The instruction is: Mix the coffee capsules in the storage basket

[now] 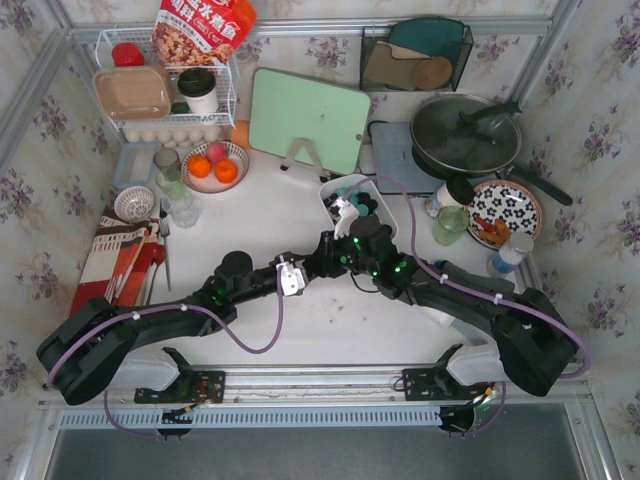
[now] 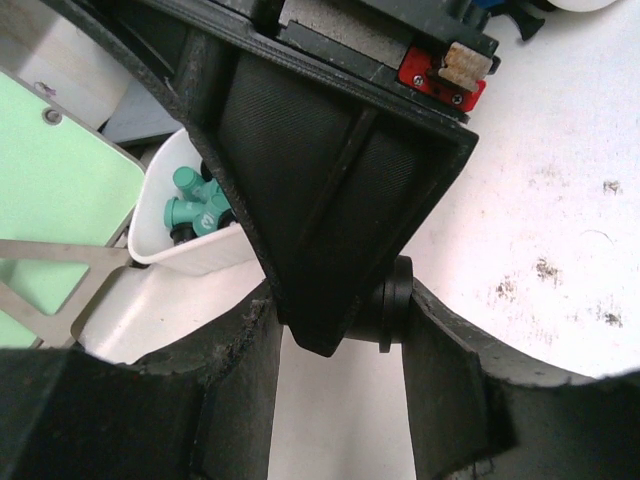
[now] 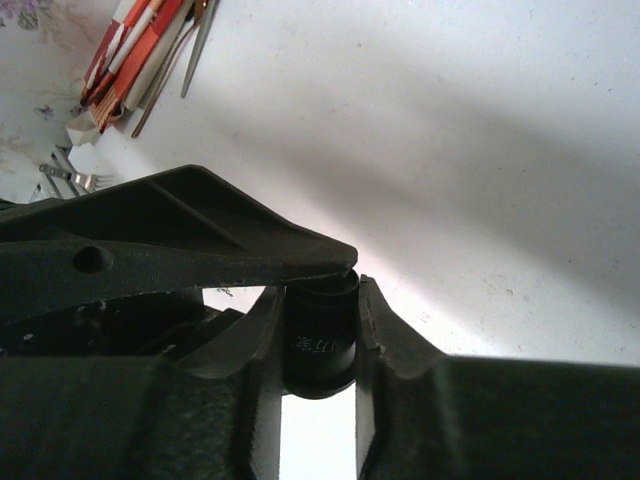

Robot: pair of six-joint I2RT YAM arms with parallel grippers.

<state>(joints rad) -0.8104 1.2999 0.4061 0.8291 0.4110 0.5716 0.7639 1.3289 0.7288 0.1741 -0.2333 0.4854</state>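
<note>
Black capsule [image 3: 320,335] (lettered) in right gripper [image 3: 318,292]

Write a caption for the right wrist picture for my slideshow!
Right gripper pinches one black coffee capsule, with the white table behind it.

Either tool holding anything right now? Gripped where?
Right tool pinches a black coffee capsule across its side walls, between both fingers. The left tool sits around the same spot; whether it grips cannot be told.
</note>
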